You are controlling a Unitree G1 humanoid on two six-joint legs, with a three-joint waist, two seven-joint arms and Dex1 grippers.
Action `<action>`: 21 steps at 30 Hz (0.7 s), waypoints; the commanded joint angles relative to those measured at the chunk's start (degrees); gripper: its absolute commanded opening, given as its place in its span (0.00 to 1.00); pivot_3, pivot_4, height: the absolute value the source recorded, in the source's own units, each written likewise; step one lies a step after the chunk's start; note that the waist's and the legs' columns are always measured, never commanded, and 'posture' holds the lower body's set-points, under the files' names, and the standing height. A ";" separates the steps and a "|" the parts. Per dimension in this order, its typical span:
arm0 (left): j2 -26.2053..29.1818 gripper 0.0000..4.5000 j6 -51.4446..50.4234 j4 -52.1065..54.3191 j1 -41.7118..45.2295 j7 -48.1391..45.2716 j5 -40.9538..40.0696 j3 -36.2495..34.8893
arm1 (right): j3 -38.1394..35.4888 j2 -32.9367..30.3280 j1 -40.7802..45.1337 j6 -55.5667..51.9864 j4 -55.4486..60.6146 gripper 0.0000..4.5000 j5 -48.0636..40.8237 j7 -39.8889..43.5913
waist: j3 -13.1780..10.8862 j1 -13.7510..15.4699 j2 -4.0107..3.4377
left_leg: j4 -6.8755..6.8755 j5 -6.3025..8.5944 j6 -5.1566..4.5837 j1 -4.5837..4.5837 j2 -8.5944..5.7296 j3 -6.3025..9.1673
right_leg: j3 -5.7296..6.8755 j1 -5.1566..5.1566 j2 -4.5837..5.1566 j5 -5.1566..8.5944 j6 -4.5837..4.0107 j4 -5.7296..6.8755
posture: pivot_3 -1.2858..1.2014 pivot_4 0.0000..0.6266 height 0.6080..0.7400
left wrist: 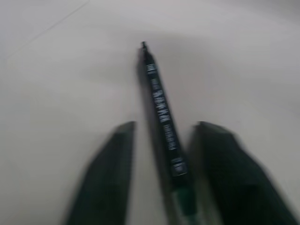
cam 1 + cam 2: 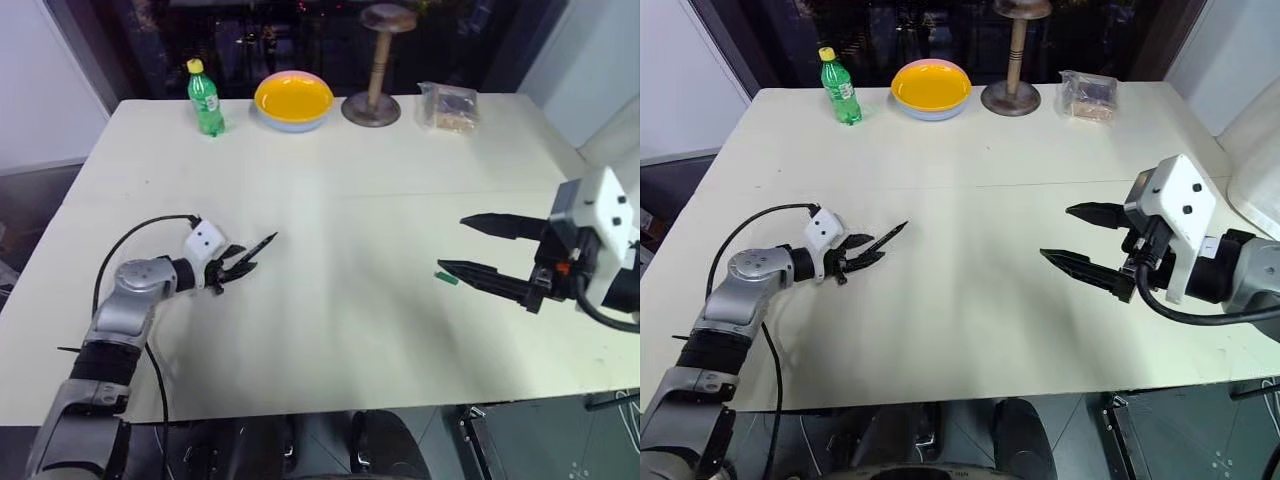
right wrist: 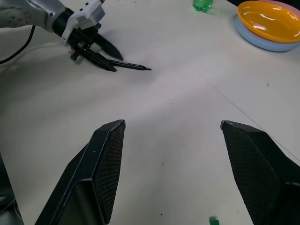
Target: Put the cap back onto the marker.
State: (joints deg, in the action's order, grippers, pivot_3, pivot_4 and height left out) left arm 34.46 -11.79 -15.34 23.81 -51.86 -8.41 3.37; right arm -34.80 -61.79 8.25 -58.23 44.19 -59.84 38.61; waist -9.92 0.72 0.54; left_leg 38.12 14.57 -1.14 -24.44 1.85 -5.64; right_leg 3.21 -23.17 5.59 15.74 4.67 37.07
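Note:
The marker [image 2: 263, 243], thin and black with a green rear end, lies on the pale table [image 2: 330, 320] at the left with its pointed tip facing away from my left arm. My left gripper [image 2: 244, 259] straddles its rear half; in the left wrist view the marker [image 1: 161, 108] lies between the two fingers [image 1: 112, 159] with a slim gap on each side. The cap [image 2: 446, 279], tiny and bright green, lies on the table at the right, just under my right gripper [image 2: 451, 243]. That gripper hovers above the table, open and empty.
Along the far edge stand a green soda bottle [image 2: 206, 98], a yellow bowl [image 2: 293, 98], a wooden stand [image 2: 376, 70] and a clear plastic bag [image 2: 450, 106]. A black cable [image 2: 130, 245] loops behind my left wrist.

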 commanded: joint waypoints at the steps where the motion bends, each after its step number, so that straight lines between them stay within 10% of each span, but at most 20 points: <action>1: -0.12 0.00 -1.12 0.49 -1.88 1.15 1.36 0.72 | -3.22 -1.06 -0.03 1.21 0.31 0.75 -0.90 -0.19 | 0.01 -0.03 -0.01 | 0.00 0.00 0.00 0.00 0.00 0.00 | 0.00 0.00 0.00 0.00 0.00 0.00 | 0.52 0.24 1.00; 21: 6.09 0.00 -2.54 10.08 1.61 -8.45 -6.01 -2.84 | -0.03 -1.14 -6.21 6.08 -4.64 0.75 6.10 3.92 | -0.03 -0.04 0.04 | -0.04 0.01 0.00 -0.12 0.01 0.00 | -0.01 -0.13 0.02 0.02 -0.03 -0.06 | 0.52 0.24 1.00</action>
State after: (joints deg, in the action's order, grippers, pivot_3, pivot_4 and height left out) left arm 39.11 -14.24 -8.95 23.37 -58.67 -12.44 2.70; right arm -34.86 -63.46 2.71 -54.09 40.02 -55.85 41.60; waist -9.95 0.68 0.58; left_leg 38.08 14.58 -1.14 -24.56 1.85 -5.64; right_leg 3.20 -23.30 5.61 15.76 4.64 37.00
